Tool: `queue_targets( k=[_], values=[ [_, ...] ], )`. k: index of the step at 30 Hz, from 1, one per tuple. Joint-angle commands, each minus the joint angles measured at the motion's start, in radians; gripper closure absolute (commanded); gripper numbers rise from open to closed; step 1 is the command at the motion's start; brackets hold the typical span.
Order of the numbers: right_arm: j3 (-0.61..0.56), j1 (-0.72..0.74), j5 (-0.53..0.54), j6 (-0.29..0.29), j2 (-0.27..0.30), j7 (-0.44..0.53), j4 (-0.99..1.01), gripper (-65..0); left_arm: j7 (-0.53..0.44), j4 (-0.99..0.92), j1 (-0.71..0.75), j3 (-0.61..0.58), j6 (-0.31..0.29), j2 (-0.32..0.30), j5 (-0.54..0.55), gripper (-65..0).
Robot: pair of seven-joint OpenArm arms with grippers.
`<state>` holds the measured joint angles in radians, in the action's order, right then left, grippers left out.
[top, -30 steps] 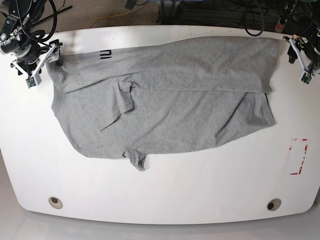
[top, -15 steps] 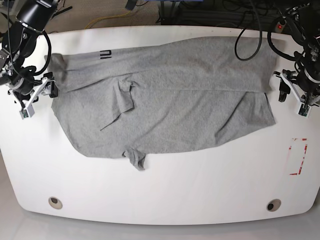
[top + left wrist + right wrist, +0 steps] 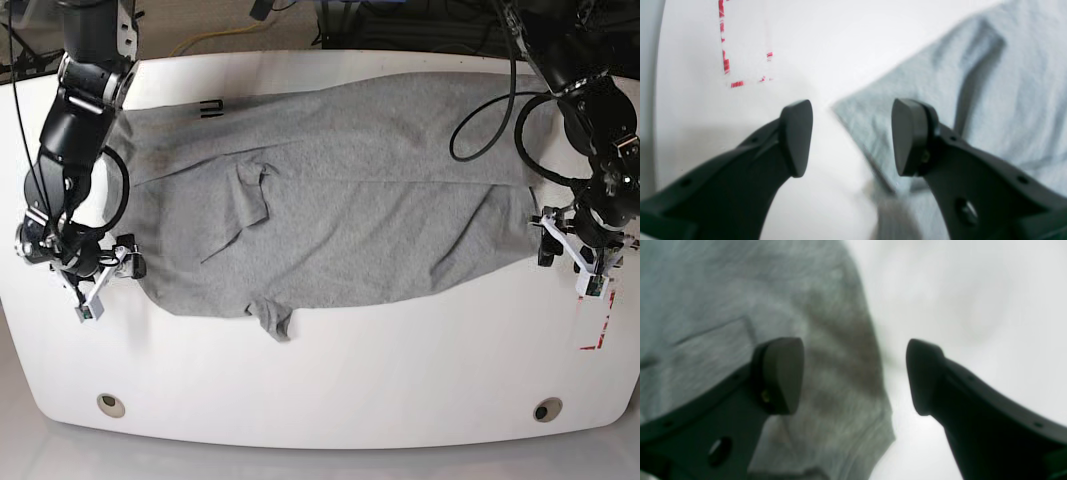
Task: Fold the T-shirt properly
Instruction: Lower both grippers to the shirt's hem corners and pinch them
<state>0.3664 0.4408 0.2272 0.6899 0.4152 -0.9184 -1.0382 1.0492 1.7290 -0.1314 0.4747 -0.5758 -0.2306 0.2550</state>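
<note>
The heather-grey T-shirt lies spread across the white table, its far part folded over, with small black letters near the back left. My left gripper is high above the shirt's near right corner. In the left wrist view it is open, with the cloth corner between its fingertips and the rest of the shirt to the right. My right gripper is at the shirt's near left edge. In the right wrist view it is open and straddles the shirt's edge.
A red tape rectangle marks the table just beyond my left gripper, and shows as red dashes in the left wrist view. Two round holes sit near the table's front edge. Cables hang behind the back edge.
Both arms have swept from the shirt's back corners toward the front along its side edges. They now sit at its near corners. The shirt has not moved.
</note>
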Motion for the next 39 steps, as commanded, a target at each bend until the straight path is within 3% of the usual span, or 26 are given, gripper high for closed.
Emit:
queue_targets(
  k=[1, 9, 14, 23, 32, 35, 39],
  values=[
    [-0.036, 0.102, -0.009, 0.008, 0.027, 0.115, 0.118, -46.0, -0.080, -0.016, -0.029, -0.003, 0.000, 0.007, -0.012, -35.0],
    [-0.139, 0.315, -0.139, 0.008, 0.027, 0.454, 0.569, -46.0, -0.235, -0.160, -0.034, -0.070, 0.000, 0.029, -0.141, -35.0],
    [-0.155, 0.350, -0.159, 0.008, 0.023, 0.569, 0.695, -46.0, -0.281, -0.211, -0.030, -0.067, 0.000, 0.030, -0.147, -35.0],
    [-0.165, 0.301, -0.157, 0.008, 0.018, 0.617, 0.698, -46.0, -0.281, -0.137, 0.008, -0.061, -0.002, 0.023, -0.147, -35.0],
    [-0.166, 0.273, -0.159, 0.008, -0.042, 0.623, 0.698, -45.3, -0.280, -0.119, 0.026, -0.050, -0.002, 0.003, -0.144, -35.1],
    [-0.168, 0.273, -0.159, 0.008, -0.057, 0.623, 0.698, -38.2, -0.278, -0.137, 0.023, -0.020, -0.002, 0.003, -0.145, -36.0],
    [-0.168, 0.277, -0.159, 0.008, -0.063, 0.625, 0.698, -21.1, -0.274, -0.202, 0.016, 0.000, -0.002, 0.001, -0.147, -49.6]
  ],
)
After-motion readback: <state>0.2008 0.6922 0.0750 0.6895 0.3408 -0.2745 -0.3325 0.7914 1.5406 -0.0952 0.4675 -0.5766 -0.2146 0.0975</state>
